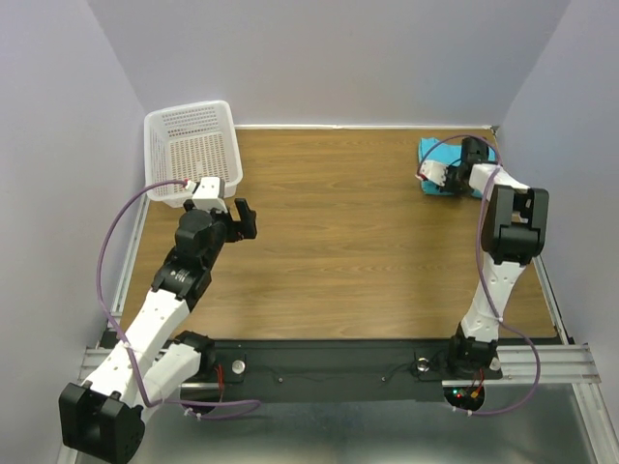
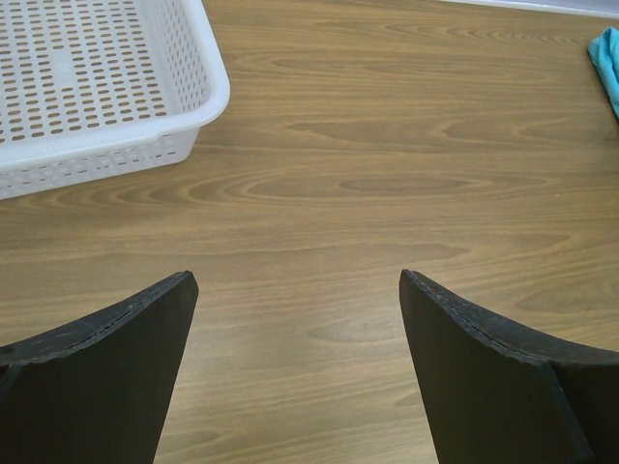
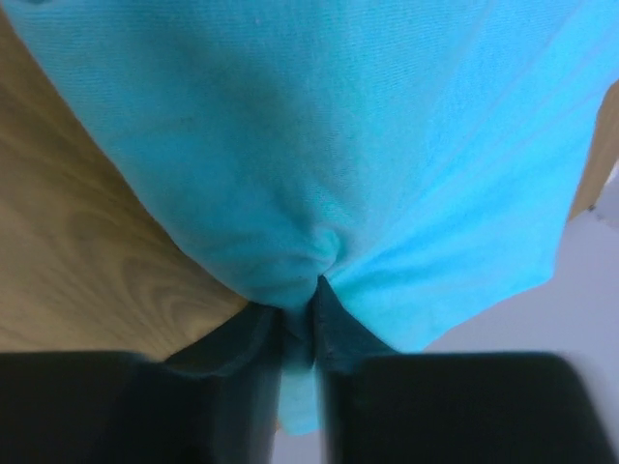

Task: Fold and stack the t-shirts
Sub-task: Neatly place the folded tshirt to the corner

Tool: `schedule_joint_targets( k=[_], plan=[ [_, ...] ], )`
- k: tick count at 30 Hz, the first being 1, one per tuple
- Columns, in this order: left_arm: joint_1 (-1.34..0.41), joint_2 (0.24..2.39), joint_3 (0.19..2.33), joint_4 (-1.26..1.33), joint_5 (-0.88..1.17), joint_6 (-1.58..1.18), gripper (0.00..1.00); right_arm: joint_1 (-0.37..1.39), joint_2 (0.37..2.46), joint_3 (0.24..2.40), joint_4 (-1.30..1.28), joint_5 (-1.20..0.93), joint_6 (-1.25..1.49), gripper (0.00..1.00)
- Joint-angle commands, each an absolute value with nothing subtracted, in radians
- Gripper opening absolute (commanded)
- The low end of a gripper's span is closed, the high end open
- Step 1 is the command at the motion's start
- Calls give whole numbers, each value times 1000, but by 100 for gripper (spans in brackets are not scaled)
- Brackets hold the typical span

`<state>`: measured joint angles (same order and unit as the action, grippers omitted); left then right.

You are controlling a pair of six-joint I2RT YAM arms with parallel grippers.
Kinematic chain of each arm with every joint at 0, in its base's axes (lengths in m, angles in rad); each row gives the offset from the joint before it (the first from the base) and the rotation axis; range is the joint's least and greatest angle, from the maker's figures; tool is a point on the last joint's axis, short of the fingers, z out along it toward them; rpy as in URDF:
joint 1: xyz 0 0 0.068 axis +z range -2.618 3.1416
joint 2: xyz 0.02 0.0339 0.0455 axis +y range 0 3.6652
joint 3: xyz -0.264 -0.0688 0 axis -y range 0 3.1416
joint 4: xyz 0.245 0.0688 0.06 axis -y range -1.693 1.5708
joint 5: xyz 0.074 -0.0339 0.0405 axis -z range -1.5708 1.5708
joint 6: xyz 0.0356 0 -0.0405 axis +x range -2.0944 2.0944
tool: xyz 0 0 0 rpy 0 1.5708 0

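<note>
Top view: one t-shirt [image 1: 431,152] lies as a small bunch at 1 o'clock on the tabletop [image 1: 358,242], near the far right corner. The right claw [image 1: 472,153] is over it. One basket [image 1: 190,107] is at 10 o'clock, with the left claw [image 1: 244,220] just beside it, above bare wood. Left wrist view: left claw [image 2: 295,280] is spread and holds nothing. A basket [image 2: 116,145] corner is at 10 o'clock and a sliver of t-shirt [image 2: 607,63] at 2 o'clock. Right wrist view: right claw [image 3: 314,300] is pressed together on a pinch of t-shirt [image 3: 319,145], and the cloth puckers at the tips. Judgement: the step is setting or tugging the shirt at the stack spot; I cannot tell whether it is properly folded. The next move calls for a clean release without dragging the cloth. Count: t-shirts 1, baskets 1, claws 2.
</note>
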<state>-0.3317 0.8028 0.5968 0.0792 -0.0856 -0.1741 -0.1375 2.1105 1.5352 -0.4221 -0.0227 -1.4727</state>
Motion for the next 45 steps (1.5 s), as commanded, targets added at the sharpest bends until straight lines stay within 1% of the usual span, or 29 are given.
schedule_joint_targets(
  k=[1,2,3,4,6,8,10,11,12,13,15,16,17,18,20,24,25,29,30,33,34,36,37,39,40,41,44,45],
  plan=[
    [-333,805,603,121,-68,-179,96,-167,2122,1569,-417,-28,-1566,46],
    [-333,805,604,120,-64,-181,96,-173,2109,1553,-416,-46,-1566,53],
    [-333,804,604,118,-63,-179,97,-175,2079,1545,-416,-58,-1563,63],
    [-333,804,604,120,-58,-181,97,-178,2079,1536,-416,-72,-1559,68],
    [-331,802,606,120,-49,-179,96,-178,2008,1522,-417,-127,-1517,71],
    [-331,802,614,120,-45,-179,96,-179,1923,1506,-417,-196,-1456,78],
    [-333,798,618,120,-43,-178,97,-181,1870,1509,-417,-235,-1404,80],
    [-333,795,623,120,-43,-178,96,-183,1840,1517,-420,-267,-1316,82],
    [-333,793,624,121,-43,-176,96,-184,1832,1531,-419,-276,-1265,81],
    [-333,787,624,123,-43,-176,96,-184,1832,1557,-417,-281,-1212,72],
    [-333,781,620,126,-41,-176,96,-187,1847,1597,-416,-266,-1028,59],
    [-333,775,617,127,-41,-179,96,-186,1888,1644,-417,-220,-964,40],
    [-333,773,617,127,-40,-183,97,-186,1910,1660,-417,-219,-904,33],
    [-333,770,612,129,-38,-186,97,-187,1930,1672,-419,-172,-808,27],
    [-333,755,598,135,-32,-190,97,-186,1977,1672,-417,-132,-735,17],
    [-333,750,595,137,-28,-184,97,-187,2039,1678,-416,-97,-637,15],
    [-331,753,597,138,-28,-183,97,-186,2043,1675,-417,-98,-620,12],
    [-333,758,598,146,-8,-181,97,-187,1970,1591,-419,-191,-526,11],
    [-331,759,600,149,-5,-181,97,-186,1898,1562,-419,-254,-484,11],
    [-333,775,612,160,47,-186,96,-186,1723,1422,-417,-383,-399,22],
    [-331,779,617,161,55,-189,96,-186,1677,1357,-419,-406,-381,31],
    [-331,784,640,161,77,-192,96,-186,1532,1286,-416,-443,-339,41],
    [-331,782,649,161,83,-196,97,-186,1482,1261,-417,-445,-325,53],
    [-330,787,689,144,112,-215,97,-187,1404,1194,-417,-394,-287,71],
    [-330,791,712,118,126,-221,98,-186,1325,1172,-417,-367,-279,93],
    [-330,795,733,106,138,-228,99,-186,1292,1154,-417,-341,-267,100],
    [-330,804,804,71,156,-264,99,-186,1155,1092,-408,-215,-175,100],
    [-330,807,831,64,156,-261,99,-186,1128,1068,-405,-127,-91,100]
  ],
)
